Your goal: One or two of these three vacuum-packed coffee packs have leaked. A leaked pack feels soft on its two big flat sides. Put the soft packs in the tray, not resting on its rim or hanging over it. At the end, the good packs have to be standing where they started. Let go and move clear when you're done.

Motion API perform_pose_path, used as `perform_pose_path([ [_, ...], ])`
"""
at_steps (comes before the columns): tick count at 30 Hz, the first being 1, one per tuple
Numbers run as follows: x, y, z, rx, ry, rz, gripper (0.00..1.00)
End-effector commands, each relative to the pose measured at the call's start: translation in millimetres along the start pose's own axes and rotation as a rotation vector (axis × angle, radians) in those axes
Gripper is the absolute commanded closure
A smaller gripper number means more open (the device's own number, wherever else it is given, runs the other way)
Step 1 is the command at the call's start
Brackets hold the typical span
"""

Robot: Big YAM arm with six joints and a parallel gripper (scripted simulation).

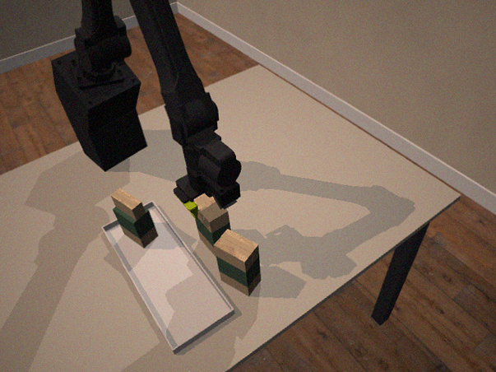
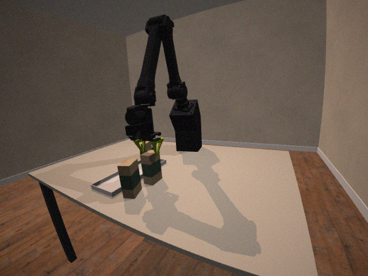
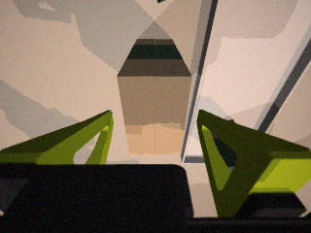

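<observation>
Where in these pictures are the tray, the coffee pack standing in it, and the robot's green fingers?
tray point(image 1: 201, 288), top view, its long right rim.
coffee pack in the tray point(image 1: 134, 223), top view, its green band.
green fingers, wrist view, the right finger.
</observation>
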State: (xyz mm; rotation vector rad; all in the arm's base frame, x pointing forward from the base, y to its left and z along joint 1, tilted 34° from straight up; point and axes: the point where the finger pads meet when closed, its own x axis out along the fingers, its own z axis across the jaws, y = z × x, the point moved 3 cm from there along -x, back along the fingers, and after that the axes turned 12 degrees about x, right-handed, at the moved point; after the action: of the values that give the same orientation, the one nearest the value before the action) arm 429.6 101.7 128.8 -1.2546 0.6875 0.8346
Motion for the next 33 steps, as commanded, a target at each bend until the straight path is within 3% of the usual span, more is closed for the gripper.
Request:
perform_pose_path([
  [1, 8.3, -11.5, 6.7, 0.001, -0.01, -0.024, 0.22],
  [7, 20.2, -14.2, 7.5, 0.0, -0.011, -0.029, 0.22],
  [12, 15.8, -19.8, 8.2, 0.001, -0.016, -0.051, 0.22],
  [16, 26.7, -11.0, 5.6, 0.002, -0.009, -0.024, 0.22],
  [19, 16.8, -15.4, 7.4, 0.001, -0.016, -0.048, 0.22],
  [33, 17.7, -14.9, 7.2, 0.001, -0.015, -0.046, 0.22],
])
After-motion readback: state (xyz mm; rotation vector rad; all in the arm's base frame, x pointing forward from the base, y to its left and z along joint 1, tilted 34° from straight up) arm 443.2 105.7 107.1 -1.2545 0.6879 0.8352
